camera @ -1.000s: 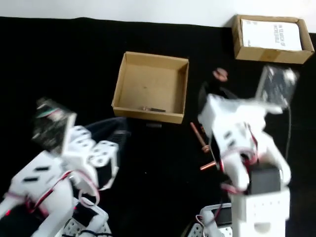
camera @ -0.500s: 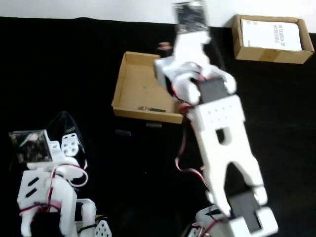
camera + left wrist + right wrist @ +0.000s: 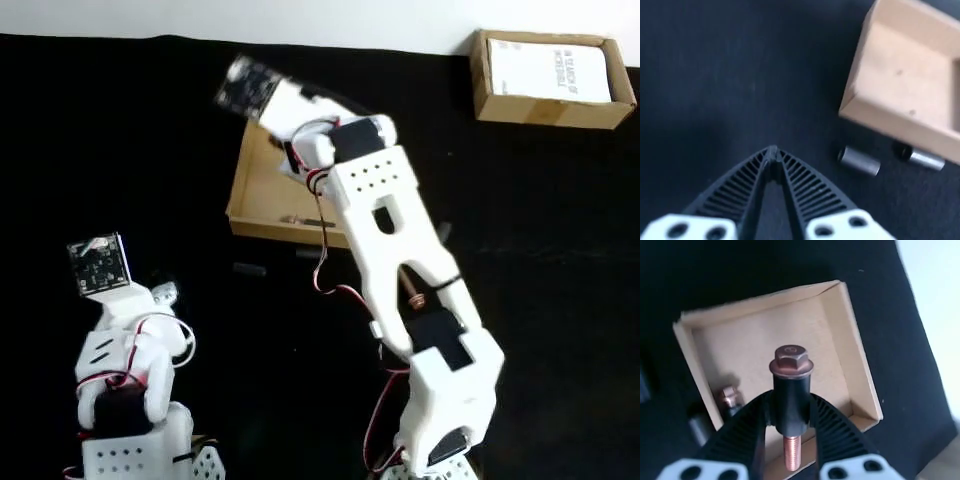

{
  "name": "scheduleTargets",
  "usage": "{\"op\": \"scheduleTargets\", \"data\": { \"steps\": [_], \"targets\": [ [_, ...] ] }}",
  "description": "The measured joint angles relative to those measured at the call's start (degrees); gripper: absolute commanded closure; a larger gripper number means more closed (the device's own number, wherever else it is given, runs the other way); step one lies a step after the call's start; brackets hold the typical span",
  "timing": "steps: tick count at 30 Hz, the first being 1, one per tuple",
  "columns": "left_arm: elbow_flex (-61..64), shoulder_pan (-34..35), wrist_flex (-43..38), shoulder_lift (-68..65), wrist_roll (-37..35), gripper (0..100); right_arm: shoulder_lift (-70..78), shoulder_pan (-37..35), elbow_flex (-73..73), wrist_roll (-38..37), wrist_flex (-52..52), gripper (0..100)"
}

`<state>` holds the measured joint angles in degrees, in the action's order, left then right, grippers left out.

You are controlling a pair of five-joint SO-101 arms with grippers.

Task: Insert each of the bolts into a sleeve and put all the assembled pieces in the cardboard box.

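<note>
My right gripper (image 3: 790, 407) is shut on an assembled piece (image 3: 791, 365): a copper bolt seated in a dark sleeve, its thread sticking out below. It hangs over the open cardboard box (image 3: 850, 355). One assembled piece (image 3: 730, 399) lies inside the box near a wall. In the high view the right arm (image 3: 385, 210) stretches over the box (image 3: 240, 205). My left gripper (image 3: 772, 152) is shut on nothing above the black cloth. Two loose sleeves (image 3: 859, 161) (image 3: 922, 159) lie just outside the box wall (image 3: 880, 127). A copper bolt (image 3: 412, 297) peeks out beside the right arm.
A second cardboard box (image 3: 548, 108) holding white paper stands at the far right corner. The left arm (image 3: 120, 340) is folded back at the near left. The black cloth (image 3: 120, 150) covers the table; its white far edge runs along the back.
The right arm swung from the near right up and left until it hung over the box with the piece. The left arm pulled back and folded at the near left.
</note>
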<state>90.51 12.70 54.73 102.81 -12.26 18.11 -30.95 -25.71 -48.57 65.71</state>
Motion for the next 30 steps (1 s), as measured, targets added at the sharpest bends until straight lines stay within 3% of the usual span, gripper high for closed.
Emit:
{"op": "scheduleTargets", "data": {
  "steps": [4, 8, 14, 25, 30],
  "targets": [
    [5.36, 0.00, -0.26, 0.00, -1.85, 99, 4.75, -0.09, 0.00, -8.88, 0.00, 99.1],
    [5.63, 0.00, -1.58, 0.18, -2.11, 99, 8.70, -0.09, 0.00, -11.87, 0.00, 97.4],
    [5.63, 0.00, -2.02, 0.44, -2.11, 99, 13.71, -0.09, 0.00, -12.22, 0.00, 88.7],
    [5.63, 0.00, -2.02, 0.44, -2.11, 99, 15.30, -1.05, -3.69, -12.31, 12.66, 88.5],
    [5.63, 0.00, -2.02, 0.44, -2.11, 99, 9.49, -1.23, -6.15, -4.40, 21.45, 88.5]
  ]
}}
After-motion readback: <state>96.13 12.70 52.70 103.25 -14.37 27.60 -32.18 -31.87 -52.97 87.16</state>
